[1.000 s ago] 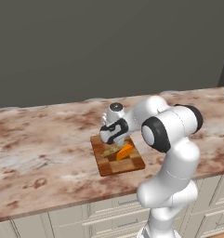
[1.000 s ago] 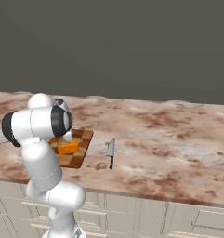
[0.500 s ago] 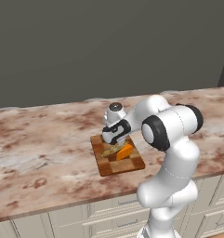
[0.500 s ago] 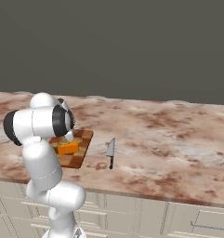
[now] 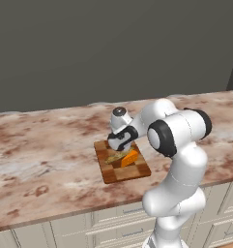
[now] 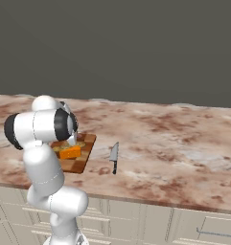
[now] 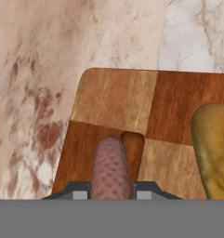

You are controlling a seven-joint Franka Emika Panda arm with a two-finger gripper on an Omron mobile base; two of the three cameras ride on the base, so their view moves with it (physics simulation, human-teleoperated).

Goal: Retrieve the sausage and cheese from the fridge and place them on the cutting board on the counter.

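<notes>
cheese (image 5: pixel 130 158) already on the cutting board (image 5: pixel 132 173), beside a tan lump (image 7: pixel 214 148). tool (image 7: pixel 112 190) nearly closed around the sausage (image 7: pixel 110 169), low over the board; release remains.

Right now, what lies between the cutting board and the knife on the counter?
Nothing: in the right base view, only bare counter separates the cutting board from the knife.
</notes>
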